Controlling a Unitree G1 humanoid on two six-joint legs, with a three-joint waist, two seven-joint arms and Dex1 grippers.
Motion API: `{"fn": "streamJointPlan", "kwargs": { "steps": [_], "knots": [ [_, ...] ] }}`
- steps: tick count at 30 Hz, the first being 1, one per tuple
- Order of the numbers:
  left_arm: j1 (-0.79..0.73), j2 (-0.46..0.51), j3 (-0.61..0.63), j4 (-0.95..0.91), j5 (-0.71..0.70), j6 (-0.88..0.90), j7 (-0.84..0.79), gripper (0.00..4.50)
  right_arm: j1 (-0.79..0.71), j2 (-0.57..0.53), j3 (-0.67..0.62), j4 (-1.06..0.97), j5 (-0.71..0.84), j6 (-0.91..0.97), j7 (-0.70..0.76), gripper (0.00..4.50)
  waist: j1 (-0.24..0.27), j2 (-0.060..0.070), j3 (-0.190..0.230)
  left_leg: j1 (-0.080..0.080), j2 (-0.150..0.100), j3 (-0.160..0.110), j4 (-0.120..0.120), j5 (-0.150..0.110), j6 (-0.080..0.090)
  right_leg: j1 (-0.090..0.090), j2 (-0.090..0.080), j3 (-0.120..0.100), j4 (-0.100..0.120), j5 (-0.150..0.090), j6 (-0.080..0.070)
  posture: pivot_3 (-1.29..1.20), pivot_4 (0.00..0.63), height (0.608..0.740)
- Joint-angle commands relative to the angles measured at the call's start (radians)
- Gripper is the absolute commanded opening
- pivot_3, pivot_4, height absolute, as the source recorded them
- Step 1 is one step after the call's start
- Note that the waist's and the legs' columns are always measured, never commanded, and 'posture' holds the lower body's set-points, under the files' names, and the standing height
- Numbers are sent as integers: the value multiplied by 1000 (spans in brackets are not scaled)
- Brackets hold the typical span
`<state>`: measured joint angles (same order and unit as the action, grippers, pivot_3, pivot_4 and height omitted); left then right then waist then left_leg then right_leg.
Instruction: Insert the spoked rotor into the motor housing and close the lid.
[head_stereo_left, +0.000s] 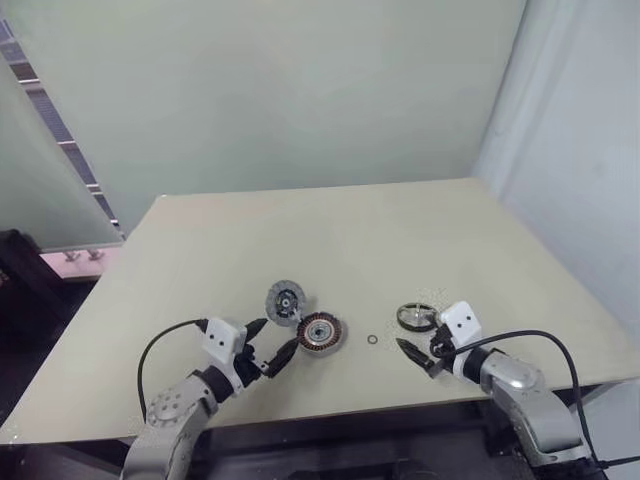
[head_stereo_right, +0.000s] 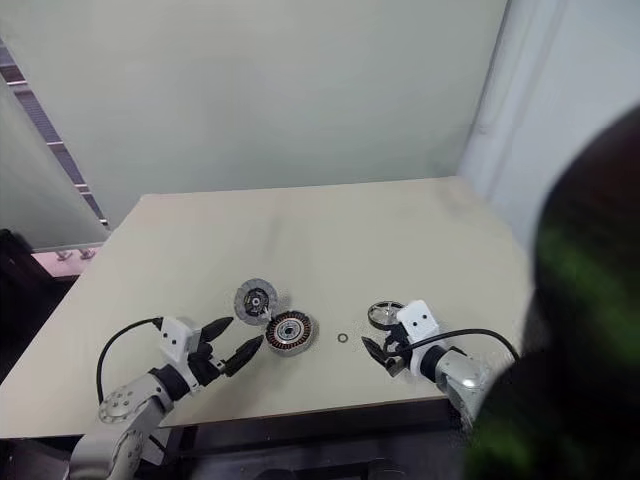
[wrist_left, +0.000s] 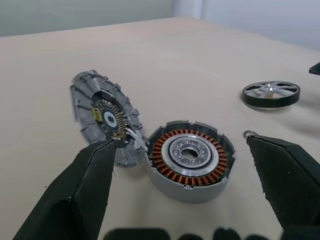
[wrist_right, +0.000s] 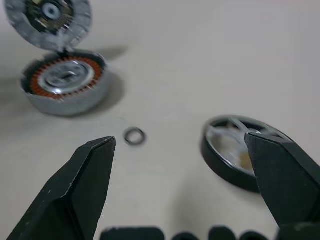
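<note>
The beige worktop (head_stereo_left: 330, 225) is carrying every part, all lying toward its near edge. The left end effector (head_stereo_left: 270, 350) is hovering low at the near left with its two black fingers (wrist_left: 82, 192) spread wide and nothing between them, pointing toward the motor housing (head_stereo_left: 320, 332), which is sitting just beyond its tips. The right end effector (head_stereo_left: 422, 352) is hovering at the near right, likewise released, its fingers (wrist_right: 85, 185) standing wide apart and gripping nothing. The motor housing is resting flat on the worktop with its open face up, showing the copper-orange ring of windings around a silvery centre hub. The lid (head_stereo_left: 286, 300) is standing tilted against the far left side of the housing, touching its rim, with its inner face and dark centre hub turned toward the robot. The spoked rotor (head_stereo_left: 417, 316) is lying flat on the worktop well apart from the housing, off to the right, just beside the right end effector and a little beyond its fingertips. A tiny wire ring (head_stereo_left: 372, 340) is lying on the worktop between the housing and the rotor, touching neither.
</note>
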<state>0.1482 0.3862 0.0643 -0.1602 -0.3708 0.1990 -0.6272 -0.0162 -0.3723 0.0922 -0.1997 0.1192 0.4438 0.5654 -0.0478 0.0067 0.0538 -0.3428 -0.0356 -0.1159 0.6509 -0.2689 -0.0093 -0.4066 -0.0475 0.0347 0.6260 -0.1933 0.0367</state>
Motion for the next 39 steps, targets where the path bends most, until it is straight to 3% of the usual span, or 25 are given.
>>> {"fn": "streamJointPlan", "kwargs": {
  "steps": [1, 8, 14, 20, 39],
  "knots": [
    [-25, 10, 17, -39, -14, -4, -8, 4469, -13, 0, -20, -48, 21, -4, -10, 4500, -1, 0, 0, 0, 0, 0, 0, 0, 0, 0, 0, 0, 0, 0, 0, 0, 0, 740],
    [-33, 13, 30, -29, -16, -4, -13, 4469, -21, 36, -22, -56, 42, -1, -36, 4500, -1, 0, 0, 0, 0, 0, 0, 0, 0, 0, 0, 0, 0, 0, 0, 0, 0, 740],
    [-29, 20, 23, -40, -32, 32, -25, 4469, -39, 65, -18, -116, 106, 146, -55, 4500, -1, -1, 0, 0, 0, 0, 0, 0, 0, 0, 0, 0, 0, 0, 0, 0, 0, 740],
    [14, 75, 5, -49, -52, 92, -101, 4469, -56, 82, 77, -161, 93, 285, -85, 4500, -1, -1, 0, 0, 1, 0, -2, 0, 0, -2, 0, 0, 0, 0, 0, 0, 0, 740],
    [62, 85, -53, -96, -31, 139, -125, 4469, -214, 191, 193, 225, -16, 152, -127, 4500, -1, -2, 0, 0, 1, 0, -3, 0, 0, -2, 0, 0, 0, 0, 0, 0, 0, 740]
  ]
}}
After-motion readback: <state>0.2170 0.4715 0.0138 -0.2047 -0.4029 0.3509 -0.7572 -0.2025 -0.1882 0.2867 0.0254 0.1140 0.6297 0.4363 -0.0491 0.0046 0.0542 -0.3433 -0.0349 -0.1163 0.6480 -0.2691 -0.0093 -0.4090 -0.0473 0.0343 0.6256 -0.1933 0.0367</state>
